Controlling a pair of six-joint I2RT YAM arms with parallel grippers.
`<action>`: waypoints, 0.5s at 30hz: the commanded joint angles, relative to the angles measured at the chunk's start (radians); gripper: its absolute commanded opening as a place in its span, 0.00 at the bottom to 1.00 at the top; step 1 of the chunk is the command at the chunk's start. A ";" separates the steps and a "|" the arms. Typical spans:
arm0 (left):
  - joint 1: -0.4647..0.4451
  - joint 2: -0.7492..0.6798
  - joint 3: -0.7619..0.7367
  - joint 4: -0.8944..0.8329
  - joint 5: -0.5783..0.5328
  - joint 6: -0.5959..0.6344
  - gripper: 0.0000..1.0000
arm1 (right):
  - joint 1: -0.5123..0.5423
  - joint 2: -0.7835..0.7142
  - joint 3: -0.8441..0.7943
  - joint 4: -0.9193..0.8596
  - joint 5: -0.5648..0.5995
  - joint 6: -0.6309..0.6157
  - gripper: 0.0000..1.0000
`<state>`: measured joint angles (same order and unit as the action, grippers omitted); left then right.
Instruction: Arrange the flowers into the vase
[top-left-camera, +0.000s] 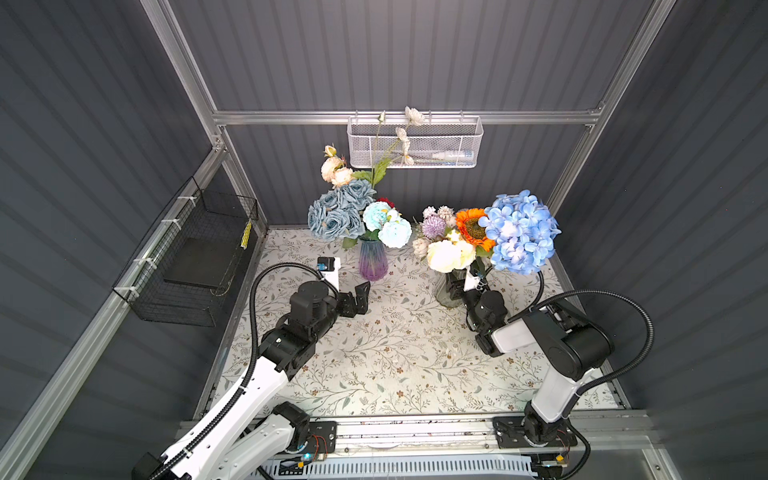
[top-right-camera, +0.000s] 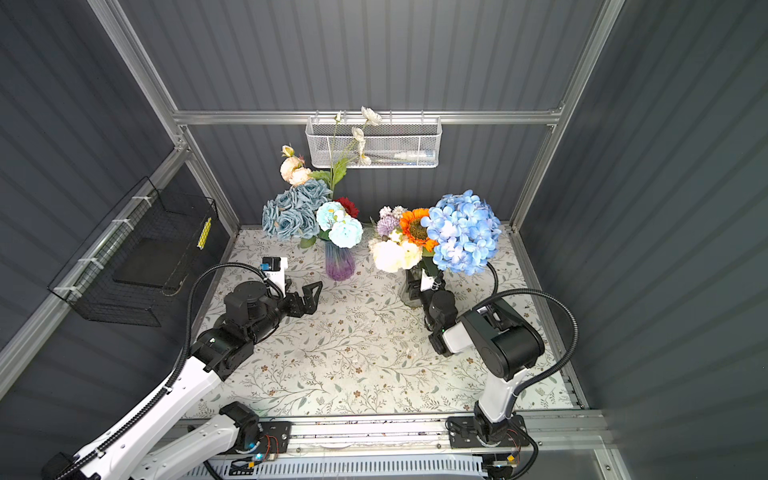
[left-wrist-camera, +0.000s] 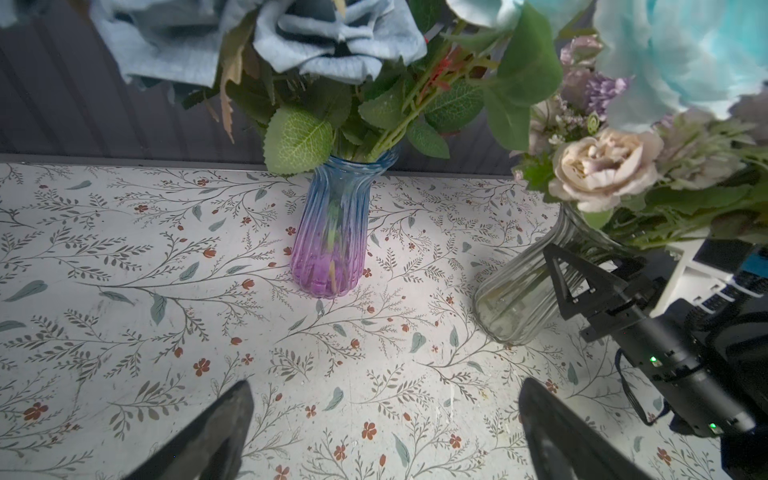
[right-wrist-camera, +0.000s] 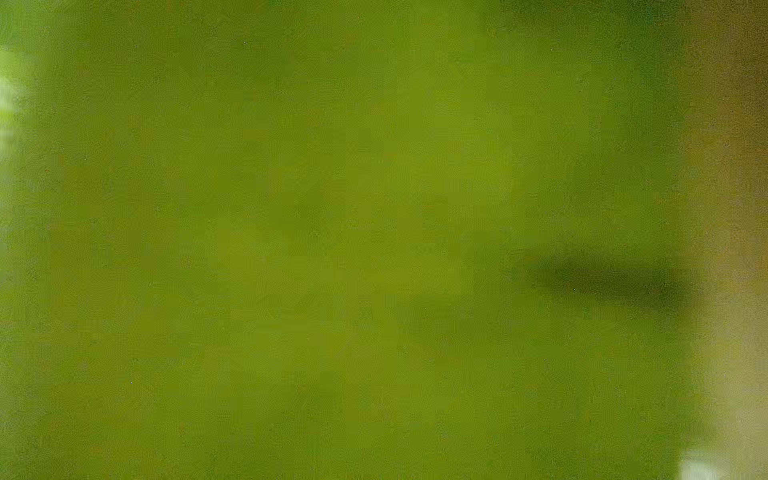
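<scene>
Left tool hangs well above the floral-print worktop, jaws spread wide with nothing between them. Straight ahead of it, near but not touching, stands the blue-to-purple ribbed glass vase. It is upright, and its green stems rise almost vertically out of the neck toward the dusty-blue fabric roses and aqua puffs.

Across the worktop, the right tool sits against the clear ribbed glass vase, with one finger lying along the side of the glass. The other finger is hidden and the right wrist view is only green blur. I cannot tell whether this tool is clamped on the glass, on a stem, or on nothing.

Above that arm spreads the large pale-blue hydrangea head, close beside the orange sunflower-like bloom and some cream and lilac heads. No loose stem lies on the worktop.

By nearness, any adjusting of the clear vase's bunch probably falls to the right arm. The left arm is nearer the coloured vase.
</scene>
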<state>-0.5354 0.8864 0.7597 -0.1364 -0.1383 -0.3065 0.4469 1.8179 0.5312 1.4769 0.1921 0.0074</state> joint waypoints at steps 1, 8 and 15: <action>0.017 0.015 -0.022 0.056 0.003 0.021 0.99 | -0.014 0.069 0.093 -0.005 -0.032 0.020 0.35; 0.085 0.029 -0.054 0.099 0.046 -0.011 0.99 | -0.015 0.144 0.300 -0.164 -0.105 -0.016 0.37; 0.124 0.031 -0.067 0.118 0.072 -0.022 0.99 | -0.016 0.217 0.417 -0.218 -0.115 -0.047 0.41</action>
<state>-0.4225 0.9150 0.7086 -0.0483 -0.0959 -0.3183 0.4316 2.0201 0.9096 1.2694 0.0929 -0.0246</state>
